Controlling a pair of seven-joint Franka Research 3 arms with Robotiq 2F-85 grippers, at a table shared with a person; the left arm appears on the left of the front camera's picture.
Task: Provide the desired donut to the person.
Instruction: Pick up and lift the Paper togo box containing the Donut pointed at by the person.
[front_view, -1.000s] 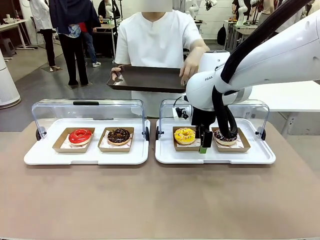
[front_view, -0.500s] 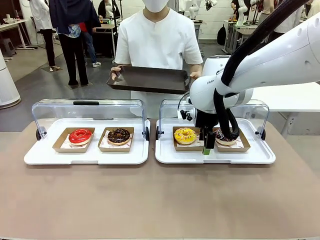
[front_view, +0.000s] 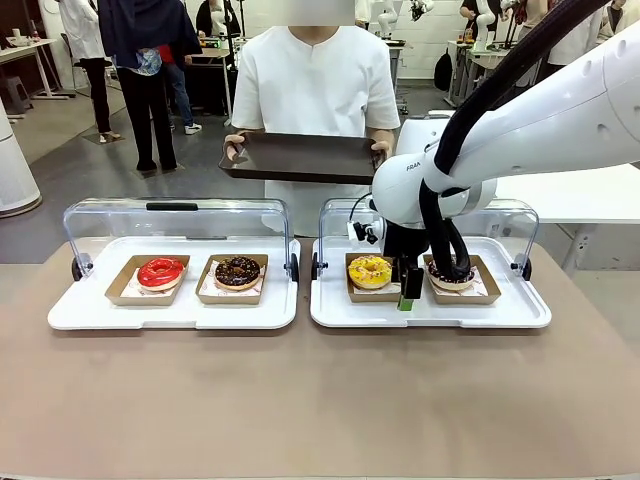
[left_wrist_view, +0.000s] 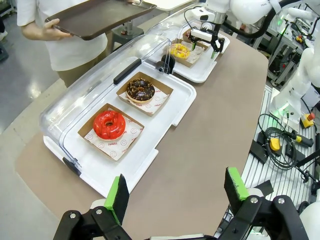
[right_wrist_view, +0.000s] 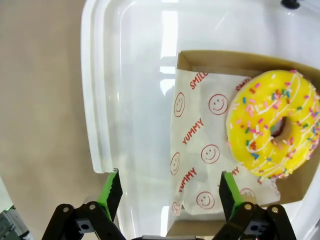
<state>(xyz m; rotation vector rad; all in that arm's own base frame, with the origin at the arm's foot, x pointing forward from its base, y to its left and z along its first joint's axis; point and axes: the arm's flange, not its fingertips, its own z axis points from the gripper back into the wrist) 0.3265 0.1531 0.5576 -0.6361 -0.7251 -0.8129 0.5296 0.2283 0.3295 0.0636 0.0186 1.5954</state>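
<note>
Front on: the person holds a dark tray across the table; the right gripper hangs just beside the yellow donut in its box, jaws hard to read. Left wrist cam: left gripper spread wide, empty, above the table, red donut beyond. Right wrist cam settles it: jaws spread, empty, and the liner paper reads "YUMMY" and "SMILE".

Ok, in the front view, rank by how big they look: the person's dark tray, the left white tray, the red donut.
1. left white tray
2. dark tray, though farther from the camera
3. red donut
</note>
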